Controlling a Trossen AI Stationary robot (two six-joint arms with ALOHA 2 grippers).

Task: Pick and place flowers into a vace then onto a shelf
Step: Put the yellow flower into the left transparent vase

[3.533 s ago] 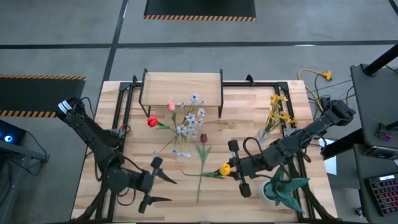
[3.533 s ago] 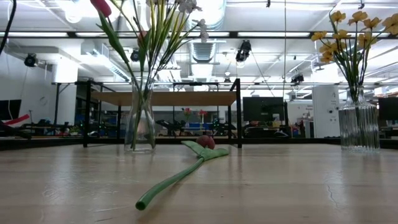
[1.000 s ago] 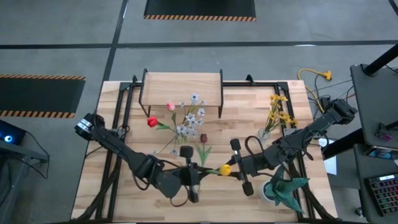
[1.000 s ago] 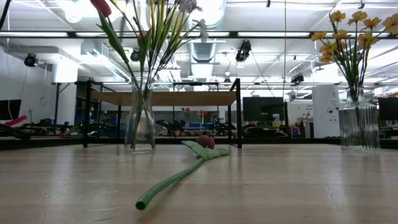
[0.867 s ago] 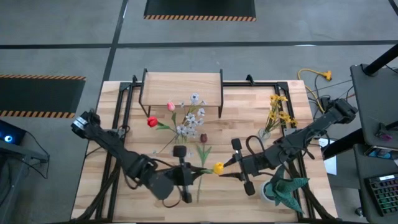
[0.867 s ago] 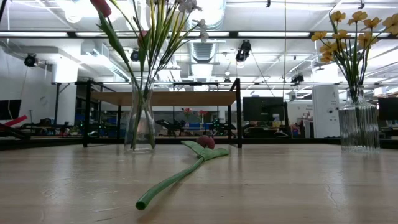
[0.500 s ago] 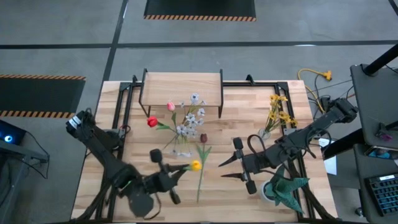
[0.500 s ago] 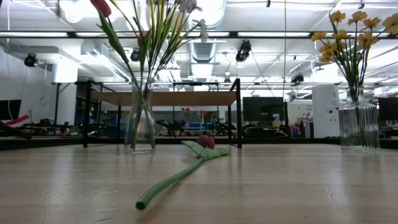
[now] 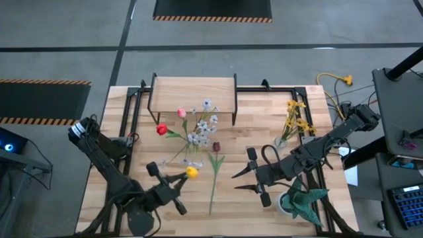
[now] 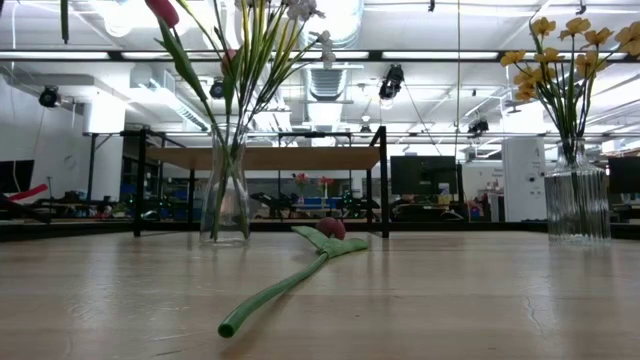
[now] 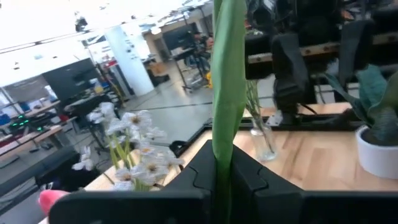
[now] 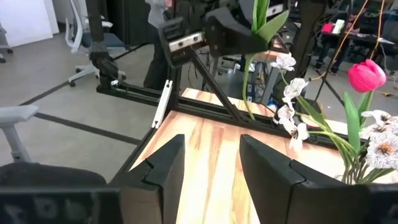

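Observation:
My left gripper [image 9: 175, 180] is shut on a yellow tulip [image 9: 192, 172] above the table's near left part. In the right wrist view its green stem [image 12: 249, 93] hangs below that gripper. My right gripper [image 9: 236, 182] is open and empty right of the table's middle. A dark maroon tulip [image 9: 215, 147] lies flat on the table, its stem toward the near edge. A glass vase [image 10: 225, 190] stands on the table and holds red [image 9: 160, 129] and pink [image 9: 181, 112] tulips and pale blossoms [image 9: 198, 132]. The shelf [image 9: 193, 92] stands at the far edge. My left gripper pinches the yellow tulip's green stem [image 11: 222, 124] between its two fingers, which lie across it. The tulip is lifted clear of the table, roughly upright, with the bloom above the fingers and the lower stem hanging below.
A second glass vase [image 9: 283, 140] with a yellow-bloomed bunch [image 9: 294, 119] stands at the right. A green spiky potted plant [image 9: 301, 198] sits at the near right, close to my right arm. Black frame rails run along the table's left, right and far edges.
My left gripper has carried the yellow tulip from between my right gripper's fingers toward the table's left edge, lifted clear of the table. My right gripper has opened and let go of the tulip, and is now empty.

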